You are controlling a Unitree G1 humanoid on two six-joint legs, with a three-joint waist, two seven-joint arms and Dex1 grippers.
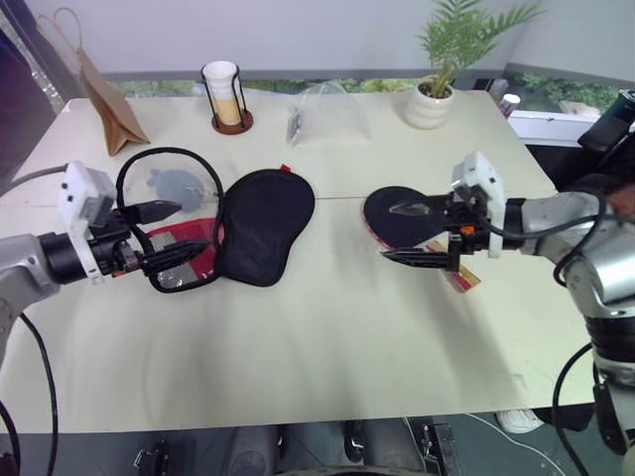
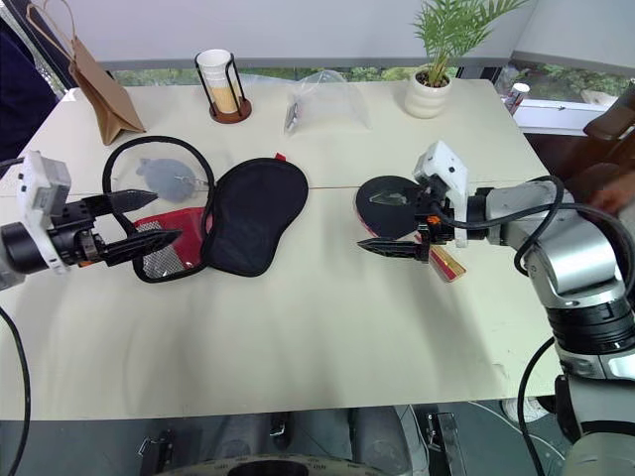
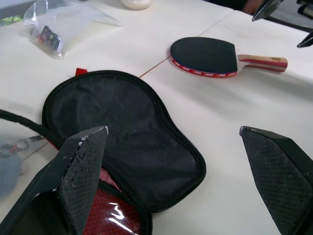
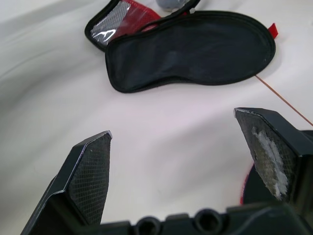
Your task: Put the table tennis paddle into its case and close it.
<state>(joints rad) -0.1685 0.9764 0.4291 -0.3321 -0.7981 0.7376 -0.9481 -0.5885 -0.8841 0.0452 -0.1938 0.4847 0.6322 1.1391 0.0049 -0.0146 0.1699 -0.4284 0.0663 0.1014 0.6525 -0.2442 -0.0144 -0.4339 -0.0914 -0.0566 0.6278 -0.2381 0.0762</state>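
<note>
The case (image 1: 260, 226) lies unzipped and spread flat on the pale table (image 1: 327, 337), left of centre. Its plain black half is folded out toward the middle of the table, lining up, while the half with the red logo panel and the clear mesh window lies beside it on the left, ringed by the black piped rim. A small grey plush toy (image 1: 177, 186) sits inside that rim loop, on the far side of the red panel.

The table tennis paddle (image 1: 402, 215) lies flat on the table to the right of the case, well apart from it, black rubber facing up, red edge showing, with its tan-and-red handle pointing toward the right and near edge of the table. It is outside the case.

The left gripper (image 1: 169, 230) hangs over the red panel side of the case with its two black fingers spread wide, holding nothing. The right gripper (image 1: 419, 234) hovers over the paddle near the junction of blade and handle, fingers likewise wide apart and empty; the lower finger does not touch the paddle.

Along the far edge of the table stand a brown paper bag (image 1: 107, 99), a cup in a black wire holder (image 1: 226, 96), a clear plastic bag (image 1: 327, 111) and a potted plant (image 1: 437, 79)
</note>
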